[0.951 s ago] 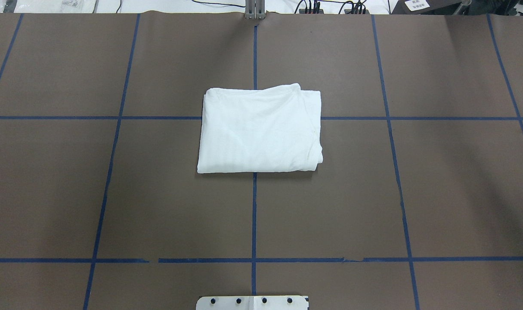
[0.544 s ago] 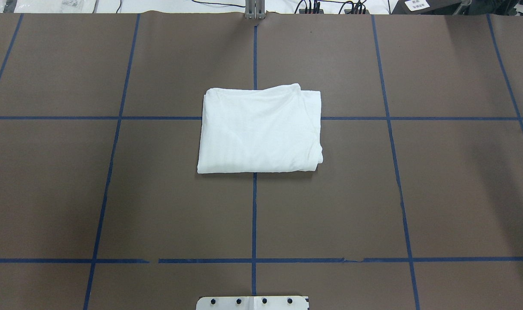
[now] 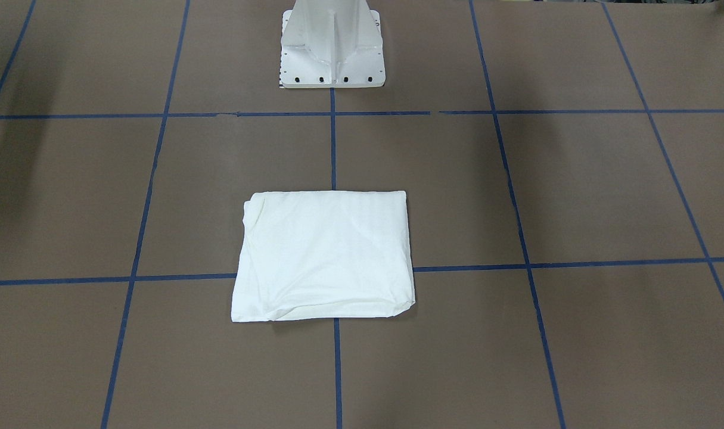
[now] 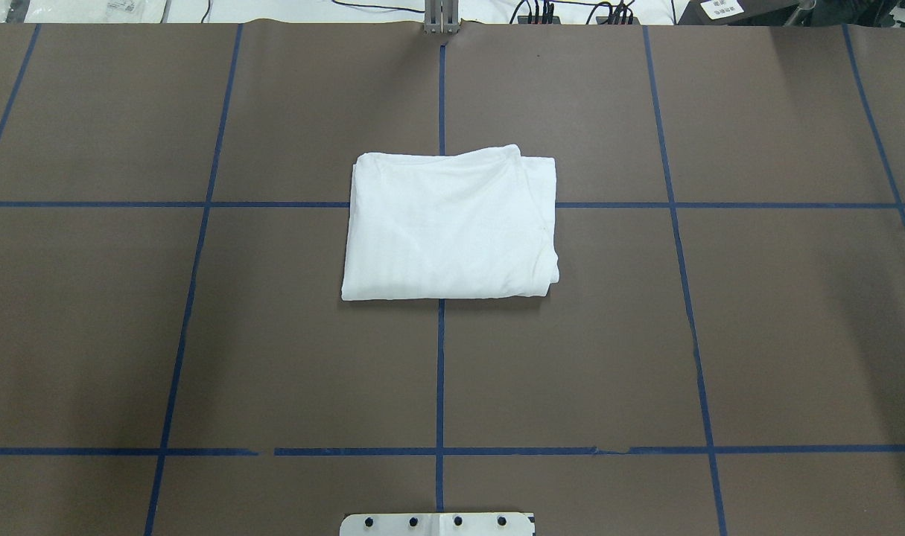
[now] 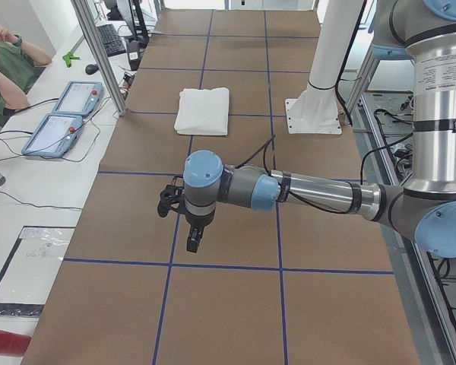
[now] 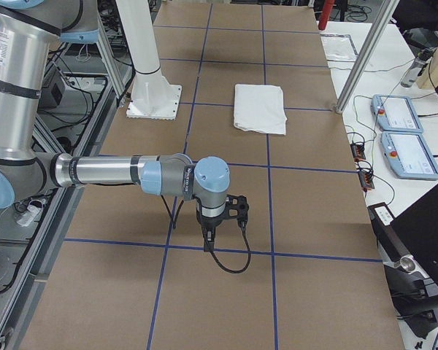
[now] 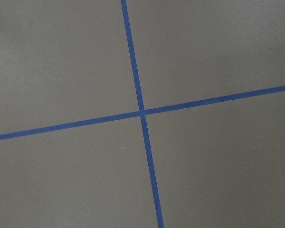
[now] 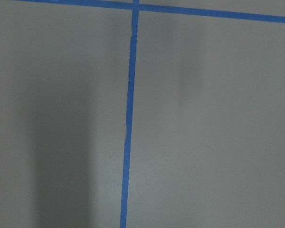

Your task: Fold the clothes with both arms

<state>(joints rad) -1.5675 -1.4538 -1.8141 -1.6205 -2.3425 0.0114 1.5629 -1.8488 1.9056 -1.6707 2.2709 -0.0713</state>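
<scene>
The white shirt (image 4: 449,223) lies folded into a flat rectangle at the middle of the brown table, over a crossing of blue tape lines. It also shows in the front view (image 3: 326,256), the left side view (image 5: 204,110) and the right side view (image 6: 260,108). No text or neck label shows. My left gripper (image 5: 191,242) hangs well above bare table far from the shirt. My right gripper (image 6: 208,237) does the same at the other end. Both show only in the side views, and they are open. The wrist views show only table and tape.
The white pedestal base (image 3: 332,44) stands at the robot's edge of the table. Two teach pendants (image 5: 61,114) lie on a side bench beside a metal post (image 5: 99,53). A seated person (image 5: 4,65) is beyond them. A laptop (image 6: 423,219) sits at the right side.
The shirt has not moved. A faint shadow on the right part of the table is still there.
</scene>
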